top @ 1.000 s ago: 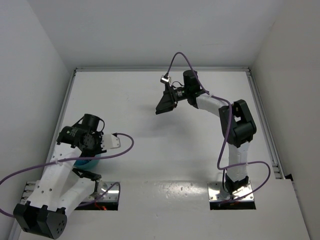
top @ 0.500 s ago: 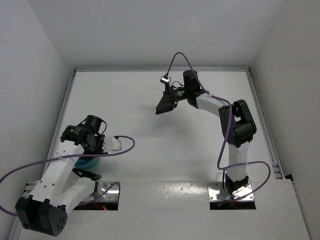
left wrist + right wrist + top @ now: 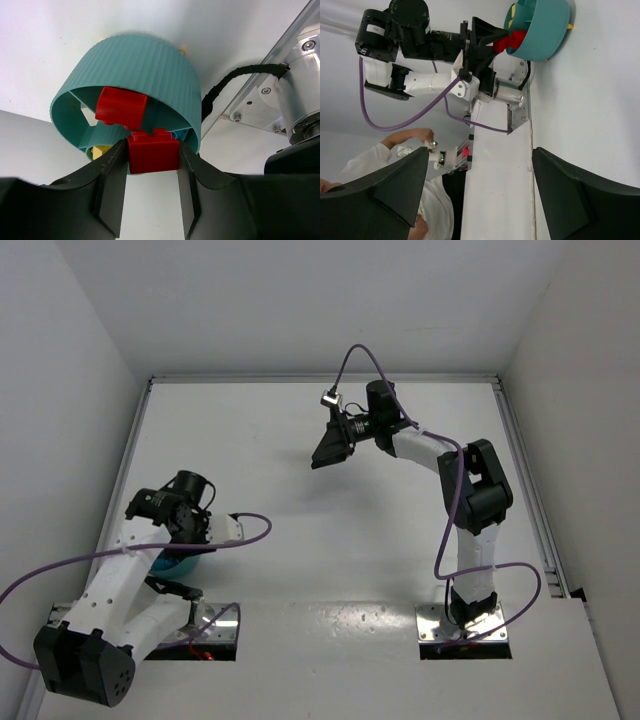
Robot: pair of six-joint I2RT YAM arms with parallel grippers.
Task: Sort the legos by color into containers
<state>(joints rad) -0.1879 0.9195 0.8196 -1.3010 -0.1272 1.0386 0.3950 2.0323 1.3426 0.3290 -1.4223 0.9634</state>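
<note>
The round teal bowl (image 3: pixel 135 75) with inner dividers lies just ahead of my left gripper (image 3: pixel 152 162). That gripper is shut on a red lego (image 3: pixel 152 152) and holds it at the bowl's rim. Another red lego (image 3: pixel 121 105) rests in a compartment; a yellow lego (image 3: pixel 101 150) shows in a lower one. In the top view the bowl (image 3: pixel 170 563) peeks out under the left arm near the table's front left. My right gripper (image 3: pixel 328 448) hangs open and empty over the middle of the table; its view shows the bowl (image 3: pixel 542 27) far off.
The left arm's metal base plate (image 3: pixel 260 102) and a black cable (image 3: pixel 225 85) lie right of the bowl. A small yellow piece (image 3: pixel 570 26) sits on the table behind the bowl. The side wall is close on the left (image 3: pixel 70 440). A person's hand (image 3: pixel 417 135) shows beyond the table.
The left arm has shifted slightly right and toward the bowl, its wrist turning a little. The right arm has not moved.
</note>
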